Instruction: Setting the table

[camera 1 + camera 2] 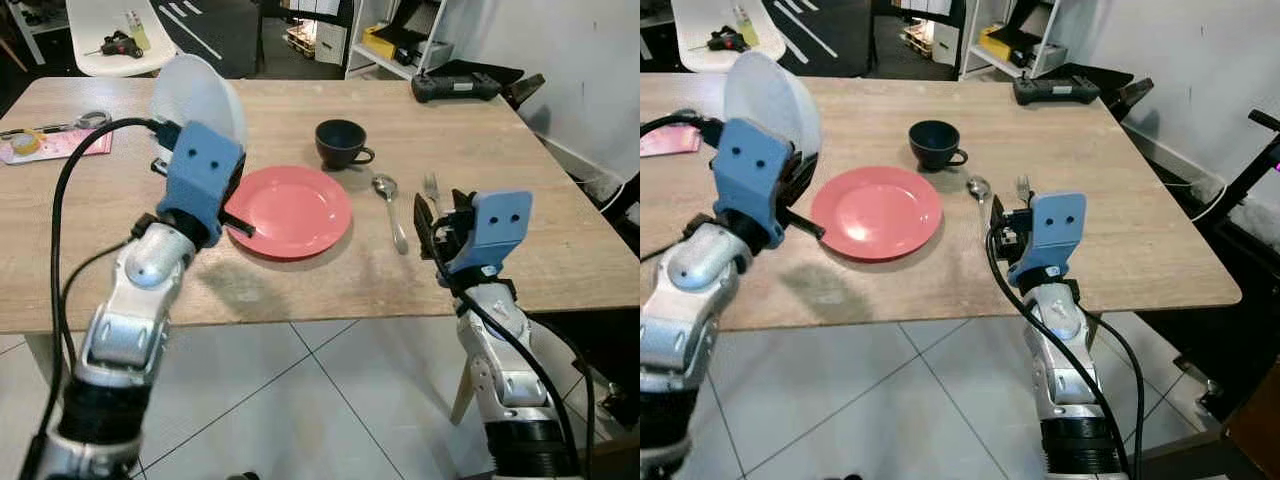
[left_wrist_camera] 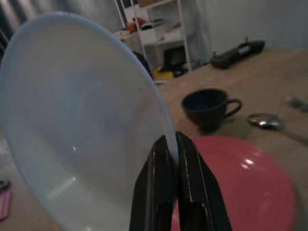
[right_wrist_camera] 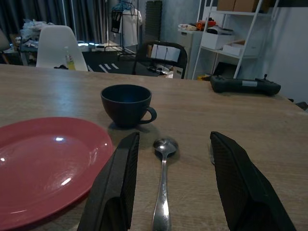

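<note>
My left gripper (image 2: 172, 147) is shut on the rim of a pale blue bowl (image 1: 195, 95), holding it tilted on edge above the table, just left of the red plate (image 1: 290, 210). A dark cup (image 1: 340, 142) stands behind the plate on the wooden table (image 1: 300, 290). To the plate's right lies a spoon (image 1: 390, 205), and a fork (image 1: 432, 190) lies beyond it, partly hidden by my right arm. My right gripper (image 3: 173, 139) is open, low at the table's front edge, with its fingers above the table near the spoon's handle end.
A black controller (image 1: 455, 85) lies at the table's far right corner. A pink card with scissors and tape (image 1: 55, 140) sits at the far left. A white chair (image 1: 120, 35) and shelves stand behind the table. Tiled floor lies below the front edge.
</note>
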`<state>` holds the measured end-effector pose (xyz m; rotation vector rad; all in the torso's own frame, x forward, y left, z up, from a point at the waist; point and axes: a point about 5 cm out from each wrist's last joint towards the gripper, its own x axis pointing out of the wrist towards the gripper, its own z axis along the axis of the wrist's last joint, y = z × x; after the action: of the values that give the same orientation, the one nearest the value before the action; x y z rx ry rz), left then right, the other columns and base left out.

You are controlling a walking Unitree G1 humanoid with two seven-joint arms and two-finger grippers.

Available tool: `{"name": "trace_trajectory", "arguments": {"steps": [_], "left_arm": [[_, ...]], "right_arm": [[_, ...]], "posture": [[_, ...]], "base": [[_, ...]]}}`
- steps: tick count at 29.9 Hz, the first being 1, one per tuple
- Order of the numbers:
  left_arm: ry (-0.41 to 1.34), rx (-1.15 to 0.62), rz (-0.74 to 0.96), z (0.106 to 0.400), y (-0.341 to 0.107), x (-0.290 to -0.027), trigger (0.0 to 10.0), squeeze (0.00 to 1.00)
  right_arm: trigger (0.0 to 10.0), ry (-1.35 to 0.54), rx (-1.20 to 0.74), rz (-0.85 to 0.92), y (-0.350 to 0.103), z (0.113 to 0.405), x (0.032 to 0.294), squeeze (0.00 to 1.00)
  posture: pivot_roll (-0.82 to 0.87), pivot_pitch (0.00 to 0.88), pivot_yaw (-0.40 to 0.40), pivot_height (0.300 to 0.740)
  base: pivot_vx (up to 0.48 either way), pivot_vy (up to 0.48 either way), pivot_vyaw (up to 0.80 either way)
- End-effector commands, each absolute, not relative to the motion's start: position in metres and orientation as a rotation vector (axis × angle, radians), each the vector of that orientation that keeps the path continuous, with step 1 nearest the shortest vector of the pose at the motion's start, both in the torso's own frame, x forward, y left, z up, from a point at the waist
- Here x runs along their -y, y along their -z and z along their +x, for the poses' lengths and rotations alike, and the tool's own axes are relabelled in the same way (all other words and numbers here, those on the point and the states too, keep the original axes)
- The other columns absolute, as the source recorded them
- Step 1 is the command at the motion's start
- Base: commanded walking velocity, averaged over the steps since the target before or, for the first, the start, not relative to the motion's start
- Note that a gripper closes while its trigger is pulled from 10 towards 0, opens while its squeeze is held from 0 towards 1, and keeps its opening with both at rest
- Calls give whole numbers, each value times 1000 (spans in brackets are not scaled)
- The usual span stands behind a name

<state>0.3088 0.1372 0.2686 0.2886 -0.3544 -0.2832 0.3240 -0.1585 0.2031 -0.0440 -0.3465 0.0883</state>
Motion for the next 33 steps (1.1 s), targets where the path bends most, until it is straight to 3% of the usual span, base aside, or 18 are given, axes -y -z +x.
{"name": "trace_trajectory", "arguments": {"steps": [1,16,33], "left_arm": [[283,369,255,303,-271,-136,10000,0],[303,258,221,287,-245,-120,10000,0],[250,182,242,290,-222,-126,10000,0]], "right_arm": [[10000,-76,335,-31,-200,324,163,0],[10000,-46,321,-8,-194,324,166,0],[10000,-13,321,-4,-193,325,171,0]], "posture": [[55,99,41,740],[56,86,39,740],[49,76,46,740]], "base": [[0,0,0],[0,0,0],[0,0,0]]}}
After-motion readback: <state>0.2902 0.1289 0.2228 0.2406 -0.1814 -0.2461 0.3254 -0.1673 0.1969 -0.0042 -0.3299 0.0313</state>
